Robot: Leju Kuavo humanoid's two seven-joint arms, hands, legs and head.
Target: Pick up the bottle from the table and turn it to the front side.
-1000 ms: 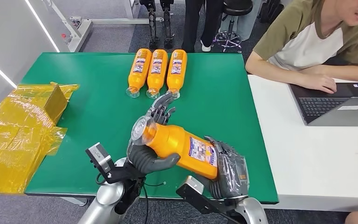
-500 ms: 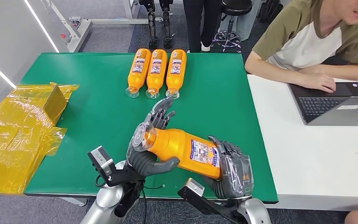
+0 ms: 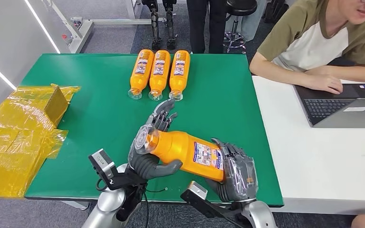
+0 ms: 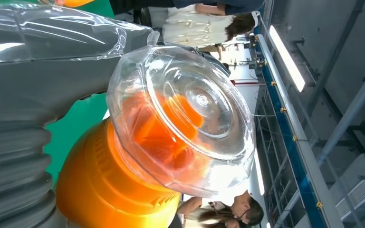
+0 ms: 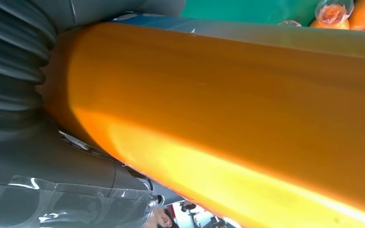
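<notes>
- Above the near edge of the green table (image 3: 100, 109), the orange bottle (image 3: 186, 151) is being carried clear of the surface, lying almost level with its cap end to the left and its base to the right
- Around the cap end, the left hand (image 3: 148, 148) is cupping the neck, thumb curling under the body and the far fingers (image 3: 164, 113) fanning out loosely rather than pressing
- Over the base end, the right hand (image 3: 234, 172) is wrapping its fingers closely round the bottle, taking most of the grip
- Judging from the printed label (image 3: 206, 156) facing up and to the right, the roll about the long axis is looking partly done; I would be turning slowly, one hand gripping while the other is loosening, so the smooth body is not slipping
- Up close, the clear domed cap (image 4: 190, 118) is looking hard and glossy, with orange showing through it
- Along the body (image 5: 228, 109), the plastic is reading as slick, rounded and shiny, so a light grip is risking a slide
- At the far side, three matching bottles (image 3: 159, 72) are lying side by side, caps pointing near
- Off to the left, crinkled yellow film (image 3: 19, 137) is lying over a box
</notes>
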